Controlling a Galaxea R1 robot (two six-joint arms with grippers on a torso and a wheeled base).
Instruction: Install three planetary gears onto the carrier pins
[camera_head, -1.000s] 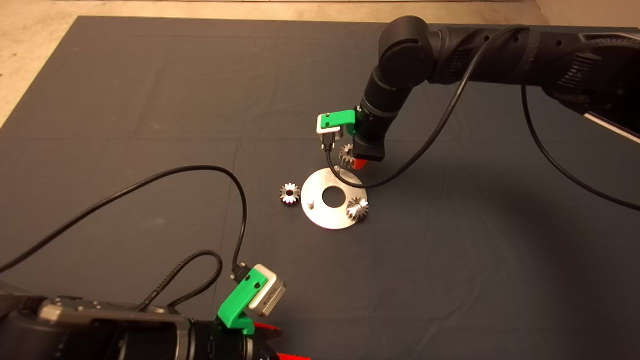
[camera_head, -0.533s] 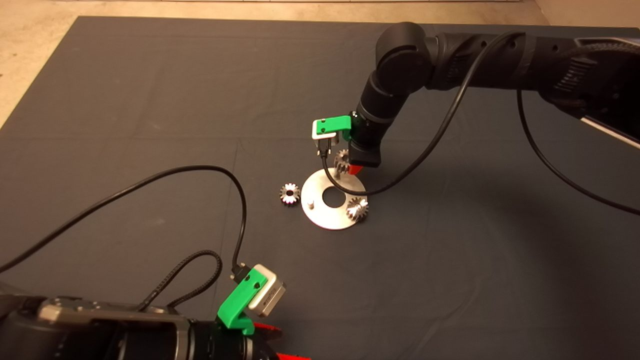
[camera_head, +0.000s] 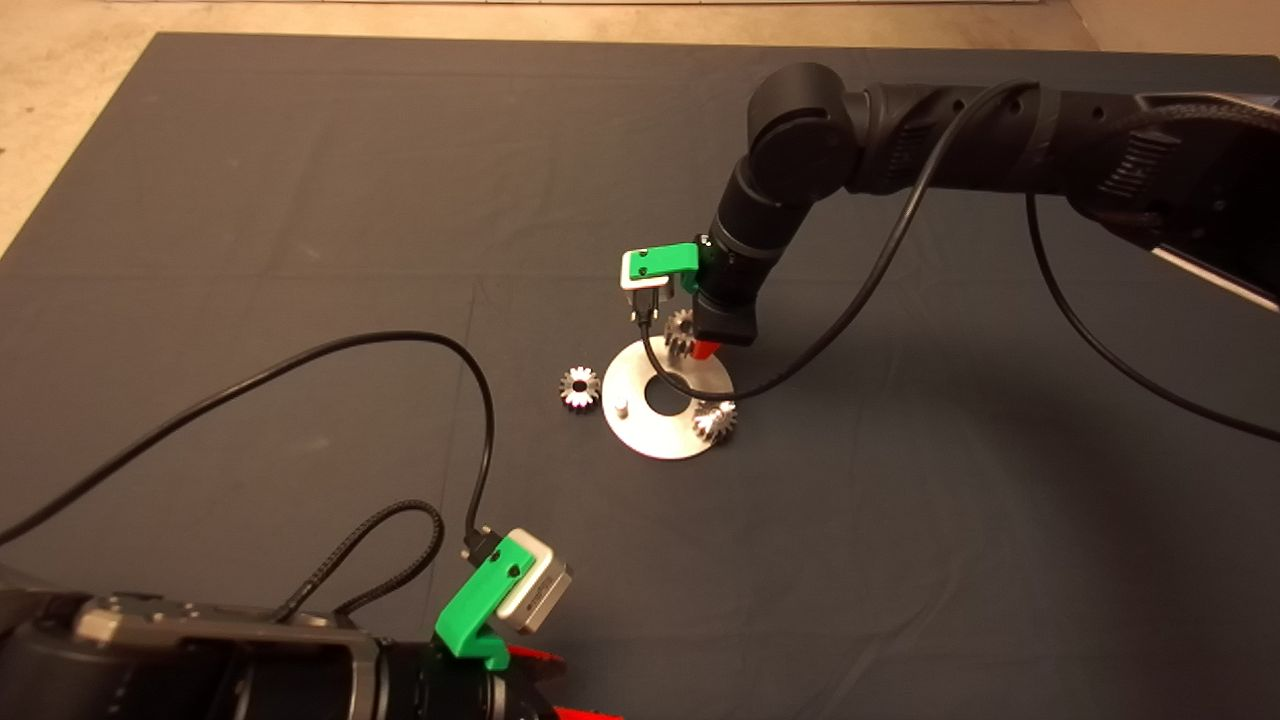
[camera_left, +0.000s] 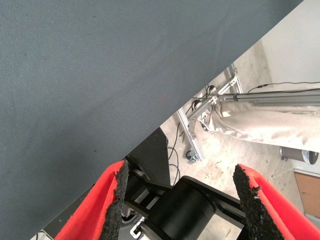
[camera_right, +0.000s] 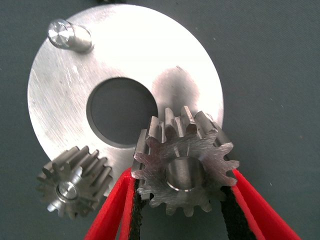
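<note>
My right gripper (camera_head: 702, 346) is shut on a planetary gear (camera_head: 681, 329) and holds it over the far rim of the silver carrier disc (camera_head: 650, 435). In the right wrist view the held gear (camera_right: 185, 167) sits between the red fingers (camera_right: 112, 210), above the disc (camera_right: 60, 105); the pin below it is hidden. A second gear (camera_head: 715, 421) sits on the pin at the disc's right (camera_right: 75, 181). One bare pin (camera_head: 621, 407) stands free (camera_right: 67, 35). A third gear (camera_head: 579, 387) lies on the mat left of the disc. My left gripper (camera_head: 560, 686) is parked open at the lower left.
The right arm's black cable (camera_head: 720, 385) hangs over the disc's far side. The left arm's cables (camera_head: 480, 400) loop across the mat at the left. The left wrist view shows the mat edge (camera_left: 165, 120) and a metal frame on the floor (camera_left: 200, 115).
My right gripper has moved left and towards the disc with the gear in it, from beyond the far rim to over it. The left arm has not moved.
</note>
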